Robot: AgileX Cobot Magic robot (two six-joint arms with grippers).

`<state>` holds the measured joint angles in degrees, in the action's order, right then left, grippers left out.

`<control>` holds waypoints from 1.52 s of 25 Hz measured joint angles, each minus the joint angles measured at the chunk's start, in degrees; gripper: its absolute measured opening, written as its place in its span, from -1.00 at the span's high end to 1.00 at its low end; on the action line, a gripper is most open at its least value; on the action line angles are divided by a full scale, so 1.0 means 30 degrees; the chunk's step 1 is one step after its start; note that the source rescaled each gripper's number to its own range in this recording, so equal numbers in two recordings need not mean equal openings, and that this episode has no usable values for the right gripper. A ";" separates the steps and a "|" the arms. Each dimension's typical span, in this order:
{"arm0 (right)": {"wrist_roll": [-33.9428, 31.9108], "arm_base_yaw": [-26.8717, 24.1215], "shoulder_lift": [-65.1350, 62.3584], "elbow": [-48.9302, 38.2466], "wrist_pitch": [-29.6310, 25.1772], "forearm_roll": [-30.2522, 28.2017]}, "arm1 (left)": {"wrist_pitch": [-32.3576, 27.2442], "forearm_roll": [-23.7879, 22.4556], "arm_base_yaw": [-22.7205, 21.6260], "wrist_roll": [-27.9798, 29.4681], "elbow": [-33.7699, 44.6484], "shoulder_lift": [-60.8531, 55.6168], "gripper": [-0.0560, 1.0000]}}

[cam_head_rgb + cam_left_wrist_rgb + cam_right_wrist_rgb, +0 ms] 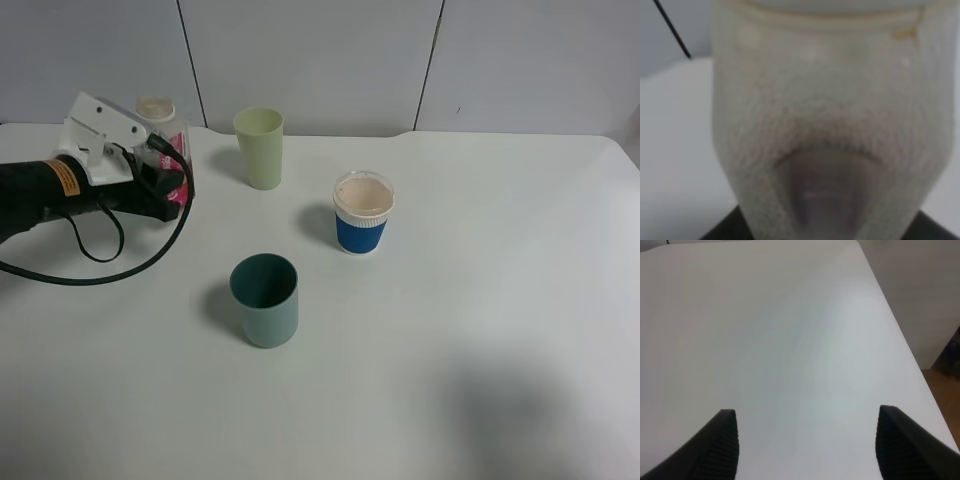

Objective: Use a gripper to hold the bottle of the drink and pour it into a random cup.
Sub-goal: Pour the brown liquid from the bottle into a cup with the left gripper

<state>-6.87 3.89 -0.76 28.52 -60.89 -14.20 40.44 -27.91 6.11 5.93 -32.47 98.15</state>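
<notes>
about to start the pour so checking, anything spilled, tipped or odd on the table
Nothing stands out: the teal cup, yellow-green tumbler and paper cup all stand upright, no spill shows on the table, and the bottle stands upright in the left gripper.

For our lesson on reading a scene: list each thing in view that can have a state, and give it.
bottle: upright, lifted off the table, in the left gripper
left gripper: shut on the bottle
right gripper: open, holding nothing
teal cup: upright, empty
yellow-green tumbler: upright, inside not visible
paper cup: upright, something pale up near the rim
</notes>
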 joint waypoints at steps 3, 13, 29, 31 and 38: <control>0.0000 0.0000 0.0000 0.0000 0.0000 0.0000 | -0.1558 0.0537 0.0340 -0.0192 0.0019 -0.1920 0.89; 0.0000 0.0000 0.0000 0.0000 0.0000 0.0000 | -0.8433 0.3261 0.1851 -0.4482 0.0018 -0.7151 0.89; 0.0000 0.0000 0.0000 0.0000 0.0000 0.0000 | -1.3794 0.9303 0.6449 -1.3794 0.0018 -0.9473 0.89; 0.0000 0.0000 0.0000 0.0000 0.0000 0.0000 | -1.3957 1.1001 0.6759 -1.5681 0.0018 -0.9473 0.89; 0.0000 0.0000 0.0000 0.0000 0.0000 0.0000 | -1.3980 1.7476 0.6873 -2.2962 0.0018 -0.9473 0.89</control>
<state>-6.87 3.89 -0.76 28.52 -60.89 -14.20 -1.50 24.52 26.73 -62.95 -32.41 69.73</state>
